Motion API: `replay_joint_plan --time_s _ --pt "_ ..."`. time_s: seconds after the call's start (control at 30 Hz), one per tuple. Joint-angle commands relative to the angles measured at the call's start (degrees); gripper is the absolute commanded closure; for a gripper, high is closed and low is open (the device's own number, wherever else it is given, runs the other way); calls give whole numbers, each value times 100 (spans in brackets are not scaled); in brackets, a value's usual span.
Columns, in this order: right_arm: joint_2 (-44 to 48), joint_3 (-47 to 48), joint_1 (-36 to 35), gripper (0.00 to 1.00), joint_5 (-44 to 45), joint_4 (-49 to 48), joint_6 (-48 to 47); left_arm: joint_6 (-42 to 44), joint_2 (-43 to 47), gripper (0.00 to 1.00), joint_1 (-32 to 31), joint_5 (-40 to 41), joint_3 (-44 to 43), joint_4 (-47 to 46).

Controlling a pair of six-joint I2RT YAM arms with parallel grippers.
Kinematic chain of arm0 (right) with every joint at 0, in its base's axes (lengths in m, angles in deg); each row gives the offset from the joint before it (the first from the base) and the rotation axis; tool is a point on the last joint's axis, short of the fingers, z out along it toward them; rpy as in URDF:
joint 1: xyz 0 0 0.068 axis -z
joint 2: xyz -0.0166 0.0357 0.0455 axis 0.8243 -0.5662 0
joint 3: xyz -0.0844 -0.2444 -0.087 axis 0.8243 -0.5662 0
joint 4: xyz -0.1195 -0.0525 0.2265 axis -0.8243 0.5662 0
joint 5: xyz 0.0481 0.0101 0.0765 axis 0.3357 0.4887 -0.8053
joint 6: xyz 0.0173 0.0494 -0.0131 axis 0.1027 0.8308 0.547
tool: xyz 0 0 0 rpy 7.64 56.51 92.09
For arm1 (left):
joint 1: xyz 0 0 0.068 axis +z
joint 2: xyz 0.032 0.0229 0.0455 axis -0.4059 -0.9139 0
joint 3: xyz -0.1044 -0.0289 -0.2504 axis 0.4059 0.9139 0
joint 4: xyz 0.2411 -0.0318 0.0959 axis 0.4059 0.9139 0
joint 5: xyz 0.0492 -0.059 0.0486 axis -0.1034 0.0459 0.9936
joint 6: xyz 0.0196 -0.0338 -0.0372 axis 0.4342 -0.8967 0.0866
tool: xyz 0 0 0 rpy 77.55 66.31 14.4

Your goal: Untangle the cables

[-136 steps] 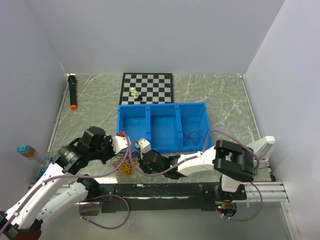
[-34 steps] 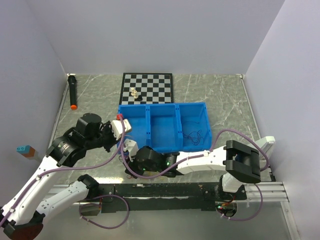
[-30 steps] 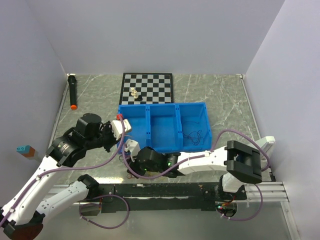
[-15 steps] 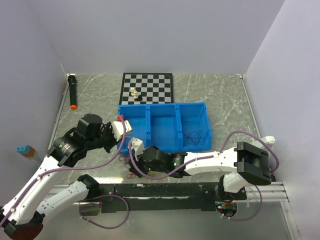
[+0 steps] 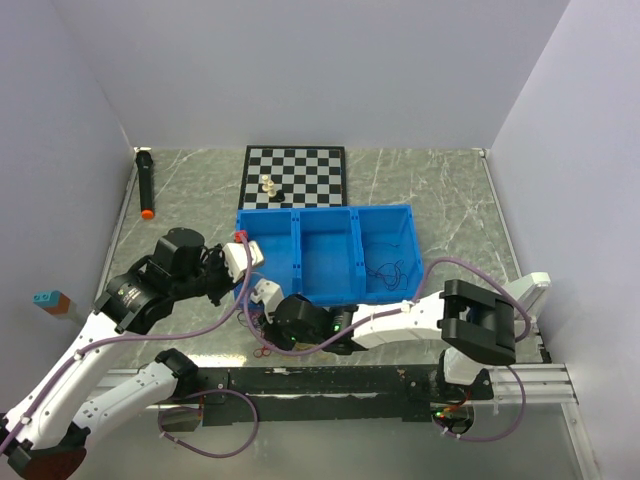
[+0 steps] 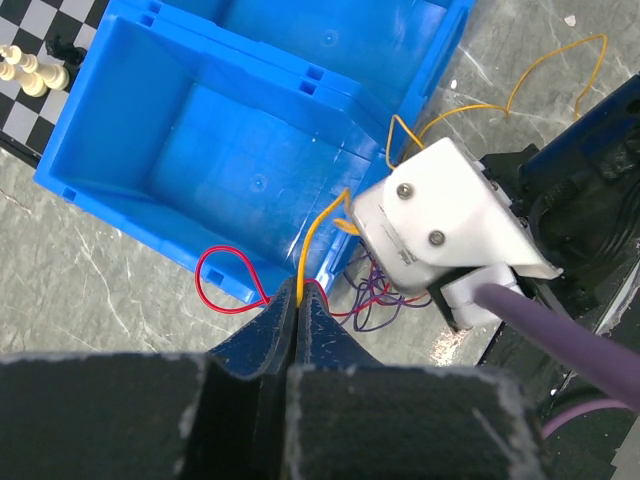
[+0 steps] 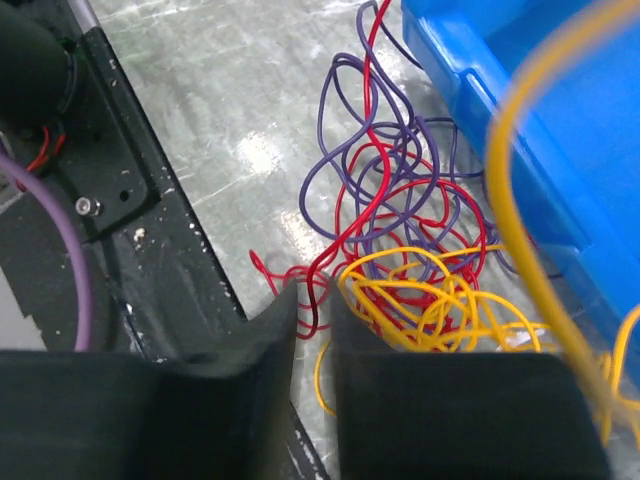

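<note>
Now, while the left claw (image 6: 297, 300) pinches the cables (image 7: 410, 250), the right claw (image 7: 312, 320), tips slightly apart, should grab one red strand (image 7: 371, 70) and pull slowly.

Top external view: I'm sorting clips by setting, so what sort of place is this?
Probably a robot-manipulation test cell: plain pale walls box in a grey marbled tabletop with unrelated props, a black-and-white chessboard, a blue three-compartment plastic bin and tangled thin red, yellow and purple cables.

The left pincer (image 5: 242, 248) hangs at the bin's (image 5: 380, 215) near-left corner. Just nearer than it sits the right pincer (image 5: 262, 296), with cables (image 5: 262, 348) on the table (image 5: 450, 195) just below that.
</note>
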Motion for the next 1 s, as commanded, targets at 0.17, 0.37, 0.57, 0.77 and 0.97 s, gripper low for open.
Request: replay_joint_plan --time_s 0.17,0.37,0.57,0.77,0.97 --pt "936 -172 -17 100 472 -137 181 83 204 99 7 246 230 -91" --pt "3298 -769 -465 100 1429 855 427 268 520 99 7 703 845 -171" --pt "5620 -955 -1036 100 2792 2103 831 505 942 99 7 949 1416 -13" --pt "6826 -534 -1248 100 3681 2983 578 1102 1425 99 7 1344 1882 426" --pt "6941 230 -1248 100 4340 3423 -143 1647 2093 99 16 1794 2217 524"
